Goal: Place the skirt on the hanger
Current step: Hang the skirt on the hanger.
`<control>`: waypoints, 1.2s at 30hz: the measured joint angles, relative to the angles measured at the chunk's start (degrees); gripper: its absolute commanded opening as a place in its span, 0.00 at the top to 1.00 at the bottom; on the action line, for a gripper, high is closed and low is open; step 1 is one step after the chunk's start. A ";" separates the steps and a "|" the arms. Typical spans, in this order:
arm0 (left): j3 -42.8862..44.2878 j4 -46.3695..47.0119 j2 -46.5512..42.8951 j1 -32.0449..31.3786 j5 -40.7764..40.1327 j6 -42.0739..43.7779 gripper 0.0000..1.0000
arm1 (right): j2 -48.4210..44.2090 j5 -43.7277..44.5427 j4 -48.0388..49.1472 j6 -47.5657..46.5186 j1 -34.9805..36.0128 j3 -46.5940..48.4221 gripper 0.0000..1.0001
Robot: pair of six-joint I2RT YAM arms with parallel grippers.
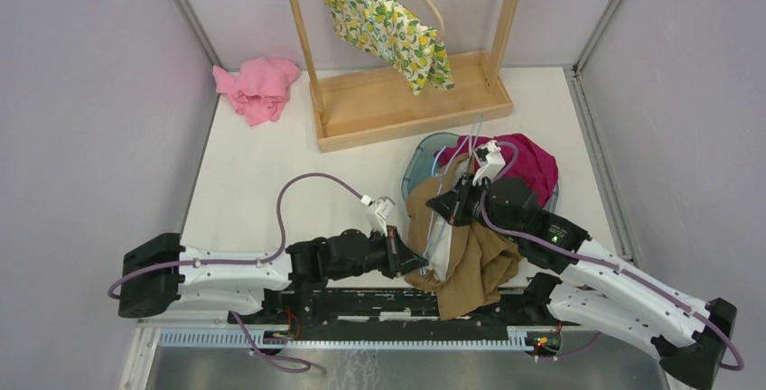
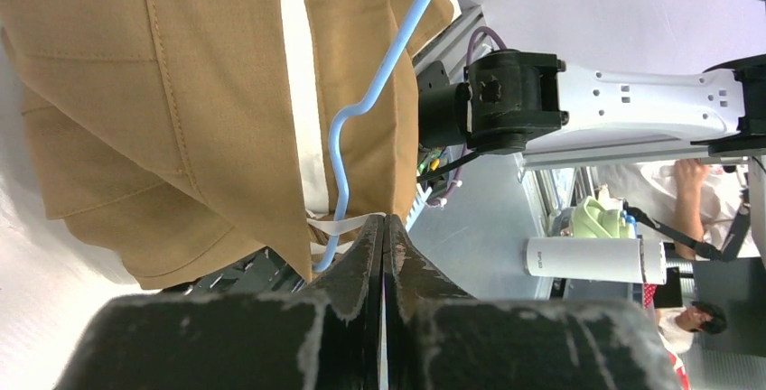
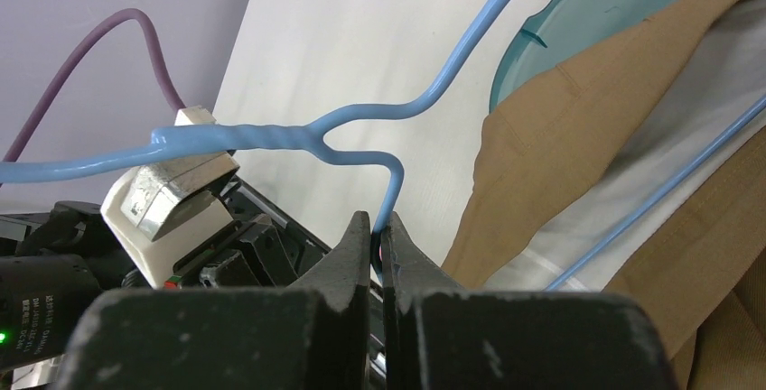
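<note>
Right end effector [image 3: 379, 224] pinches blue hanger [image 3: 271, 135] wire (unclear overhead) beside skirt [image 3: 560, 124].

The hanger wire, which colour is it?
Light blue; the hanger shows best in the right wrist view.

In the right wrist view you lose the thin light-blue wire hanger [image 3: 271, 137] three times: its hook end runs off the left edge, its arm off the top, its lower bar off the right edge.

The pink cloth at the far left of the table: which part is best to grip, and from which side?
Pinch a raised fold near the middle of the pink cloth, coming straight down from above: it lies crumpled in a heap, with the wall left and the wooden rack right.
</note>
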 measured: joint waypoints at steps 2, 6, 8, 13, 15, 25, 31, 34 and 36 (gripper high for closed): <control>0.79 -1.49 -0.48 0.00 -0.74 0.90 0.97 | -0.24 -0.17 -0.24 0.50 0.00 0.02 0.99; 2.82 -4.66 -1.25 0.00 -2.08 2.71 0.97 | -1.22 -0.76 -1.42 1.86 0.00 0.35 0.99; 3.65 -5.86 -1.40 0.00 -2.71 3.43 0.97 | -1.62 -1.25 -2.05 2.34 -0.02 0.94 0.99; 5.53 -7.96 -1.42 0.00 -3.41 5.25 0.97 | -1.99 -2.34 -2.71 3.52 -0.04 1.70 0.99; 6.34 -8.96 -1.42 0.00 -3.74 6.10 0.97 | -1.99 -2.49 -2.80 3.91 -0.07 1.95 0.99; 11.21 -13.79 -1.33 0.02 -4.28 9.81 0.97 | -3.50 -1.66 -5.29 5.53 -0.39 4.42 0.99; 13.20 -14.27 -1.33 0.02 -4.63 11.13 0.97 | -2.89 -0.90 -7.89 5.53 -0.39 8.11 0.99; 14.91 -16.39 -1.33 0.00 -5.27 12.20 0.97 | -1.70 -0.92 -8.63 5.75 -0.50 9.68 0.99; 16.17 -17.81 -1.36 0.00 -5.73 13.05 0.97 | -0.52 -1.01 -9.22 6.12 -0.79 11.08 0.99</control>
